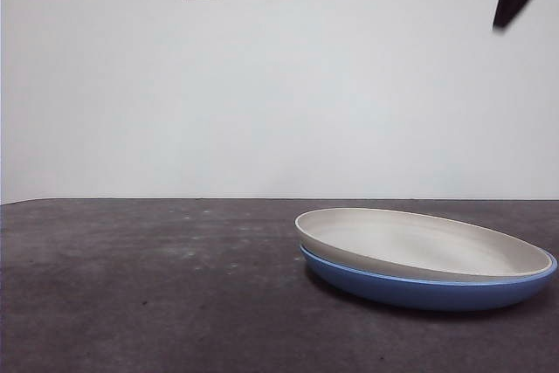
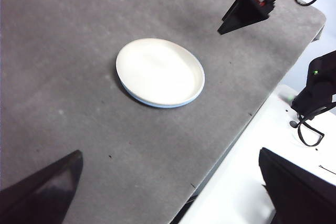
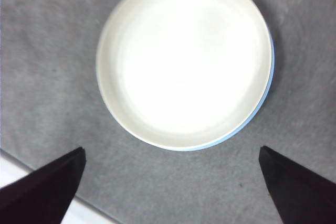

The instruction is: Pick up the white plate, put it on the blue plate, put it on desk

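The white plate (image 1: 419,244) sits tilted in the blue plate (image 1: 428,290) on the counter (image 1: 148,294), a slant only the front view shows. From above, just a thin blue sliver (image 3: 269,77) peeks out. The right pincer (image 3: 170,182) hovers over the plates, jaws wide and empty. The left pincer (image 2: 170,182) hangs well apart, also spread.

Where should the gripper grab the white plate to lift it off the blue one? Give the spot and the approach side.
Grip the white plate by its rim on the raised side, where it sits tilted and shows more lip above the blue plate. The right gripper, jaws wide open above it, could probably descend and pinch that edge; the flat middle offers no hold.
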Available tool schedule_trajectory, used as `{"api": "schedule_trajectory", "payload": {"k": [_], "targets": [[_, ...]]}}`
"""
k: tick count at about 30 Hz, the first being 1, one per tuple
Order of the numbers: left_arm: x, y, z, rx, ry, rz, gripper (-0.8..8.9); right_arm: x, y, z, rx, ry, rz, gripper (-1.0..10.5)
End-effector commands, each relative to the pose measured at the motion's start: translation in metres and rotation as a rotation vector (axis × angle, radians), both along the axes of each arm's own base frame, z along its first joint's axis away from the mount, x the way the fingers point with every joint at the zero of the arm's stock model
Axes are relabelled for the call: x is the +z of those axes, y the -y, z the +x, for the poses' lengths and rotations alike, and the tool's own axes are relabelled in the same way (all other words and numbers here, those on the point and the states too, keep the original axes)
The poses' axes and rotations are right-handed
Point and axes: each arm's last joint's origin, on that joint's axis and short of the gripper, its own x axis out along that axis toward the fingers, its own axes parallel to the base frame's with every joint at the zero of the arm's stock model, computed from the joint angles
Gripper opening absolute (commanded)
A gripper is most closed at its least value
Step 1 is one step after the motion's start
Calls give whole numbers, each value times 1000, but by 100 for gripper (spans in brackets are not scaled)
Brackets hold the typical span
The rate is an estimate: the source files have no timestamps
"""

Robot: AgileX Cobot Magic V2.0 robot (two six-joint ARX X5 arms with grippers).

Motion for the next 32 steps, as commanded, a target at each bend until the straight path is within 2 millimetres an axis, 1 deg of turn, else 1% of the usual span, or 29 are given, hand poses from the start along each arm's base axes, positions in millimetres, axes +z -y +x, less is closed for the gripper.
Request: {"api": "schedule_trajectory", "payload": {"k": [1,3,6,10,16,22,25,26,32], "targets": [[-1,-2,-3,21,-11,-35,626,-20,-2,8,-17,-51,17,621],[-5,-3,-5,30,-22,-44,626,-35,0,13,-25,-85,27,621],[-7,-5,-9,41,-27,-64,626,-52,4,23,-49,-114,40,621],[-7,-7,-13,48,-21,-80,626,-66,11,40,-86,-139,43,621],[-7,-8,-15,50,-21,-86,626,-87,18,64,-92,-161,126,620],[-7,-8,-14,50,-19,-86,626,-110,17,81,-93,-201,123,620],[-7,-8,-14,50,-21,-85,626,-117,16,86,-93,-205,122,619],[-7,-8,-14,50,-21,-85,626,-119,16,87,-93,-206,122,610],[-8,-8,-15,50,-24,-84,626,-122,16,91,-90,-191,122,418]]}}
